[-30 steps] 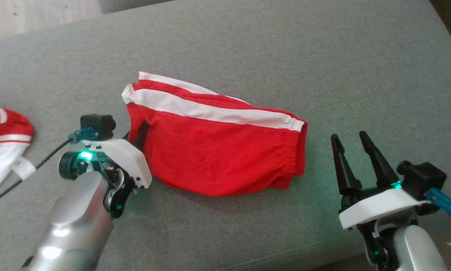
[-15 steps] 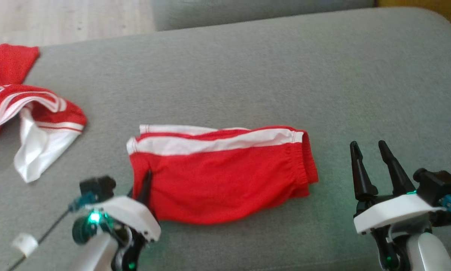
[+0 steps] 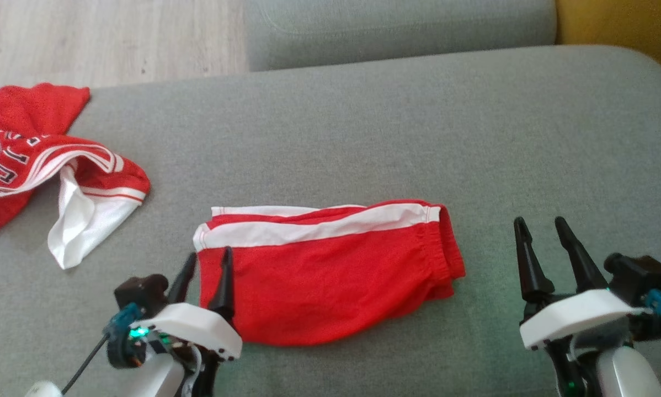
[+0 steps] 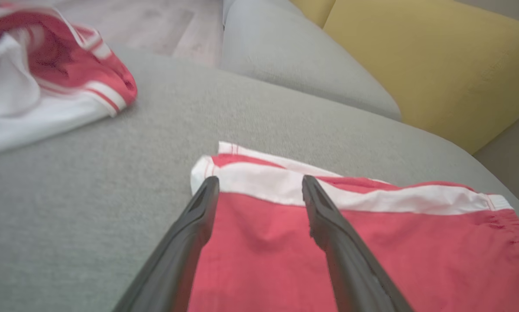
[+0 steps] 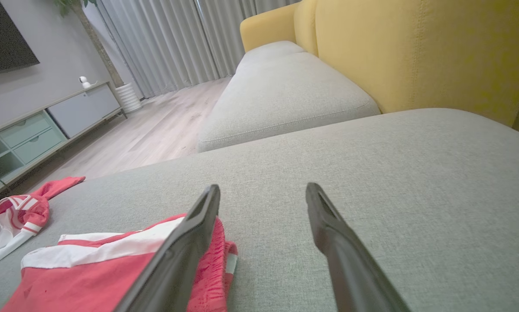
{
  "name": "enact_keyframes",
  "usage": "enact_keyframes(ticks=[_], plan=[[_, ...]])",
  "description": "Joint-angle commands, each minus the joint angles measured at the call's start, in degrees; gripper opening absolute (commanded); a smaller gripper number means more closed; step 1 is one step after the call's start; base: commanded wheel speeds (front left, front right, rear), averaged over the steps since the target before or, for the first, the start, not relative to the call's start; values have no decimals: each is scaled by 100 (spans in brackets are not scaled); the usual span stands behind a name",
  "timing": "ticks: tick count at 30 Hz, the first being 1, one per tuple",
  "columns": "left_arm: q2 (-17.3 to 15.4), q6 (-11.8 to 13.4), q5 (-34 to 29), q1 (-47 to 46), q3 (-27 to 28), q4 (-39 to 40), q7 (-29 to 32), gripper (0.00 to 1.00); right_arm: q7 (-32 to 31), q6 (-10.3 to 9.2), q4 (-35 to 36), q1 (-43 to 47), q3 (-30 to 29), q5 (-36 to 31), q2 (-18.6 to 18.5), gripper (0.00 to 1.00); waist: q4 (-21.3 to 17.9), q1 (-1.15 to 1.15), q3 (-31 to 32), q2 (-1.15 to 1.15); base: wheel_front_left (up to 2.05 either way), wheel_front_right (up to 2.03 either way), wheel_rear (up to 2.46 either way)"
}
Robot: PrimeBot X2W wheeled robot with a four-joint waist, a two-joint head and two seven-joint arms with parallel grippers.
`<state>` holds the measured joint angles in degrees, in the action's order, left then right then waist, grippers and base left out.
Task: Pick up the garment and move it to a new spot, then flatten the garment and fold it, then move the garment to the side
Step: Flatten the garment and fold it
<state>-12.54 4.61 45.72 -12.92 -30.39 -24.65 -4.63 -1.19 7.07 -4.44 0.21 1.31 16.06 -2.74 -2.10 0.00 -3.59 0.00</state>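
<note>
Change: left gripper (image 3: 209, 252) now spread, off shorts (image 3: 330, 286) left edge; right gripper (image 3: 541, 220) spread, right of waistband. Open cushion (image 3: 363, 138) beyond; jersey (image 3: 43, 165) far left.

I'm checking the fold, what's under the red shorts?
The red shorts lie on the grey cushion; a lower layer's white stripe peeks out along the far edge. Whatever else lies beneath is covered.

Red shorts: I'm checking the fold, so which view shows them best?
Head view: the red shorts lie whole in frame. The left wrist view cuts off their near edge; the right wrist view gives a low, cropped slice.
</note>
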Motion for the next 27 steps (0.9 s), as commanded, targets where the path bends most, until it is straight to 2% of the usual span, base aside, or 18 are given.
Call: enact_keyframes(ticks=[1, 5, 9, 12, 17, 21, 27], plan=[[-183, 80, -187, -175, 248, 231, -264, 100, -43, 42, 167, -62, 64, -16, -14, 100, 44, 0, 119, 0, 0, 0, 0], [-321, 216, -465, -122, 275, 424, -669, 100, -146, 42, 122, 62, -48, -9, -14, 100, 174, 0, 331, 0, 0, 0, 0], [-373, 330, -594, -17, 300, 641, -801, 100, -326, 42, 52, 131, -100, 20, -14, 100, 285, 0, 419, 0, 0, 0, 0], [-425, 564, -705, 323, 372, 1155, -907, 100, -734, 42, -40, 64, 49, -35, -14, 100, 507, 0, 486, 0, 0, 0, 0], [-471, 783, -764, 713, 419, 1643, -946, 100, -1234, 42, -266, -287, 304, -150, -14, 100, 730, 0, 503, 0, 0, 0, 0], [-467, 887, -781, 897, 405, 1901, -951, 100, -1531, 42, -661, -608, 384, -259, -14, 100, 922, 0, 515, 0, 0, 0, 0], [-453, 936, -808, 947, 326, 2060, -907, 100, -1879, 42, -1495, -872, 146, -632, -14, 100, 1149, 0, 515, 0, 0, 0, 0]])
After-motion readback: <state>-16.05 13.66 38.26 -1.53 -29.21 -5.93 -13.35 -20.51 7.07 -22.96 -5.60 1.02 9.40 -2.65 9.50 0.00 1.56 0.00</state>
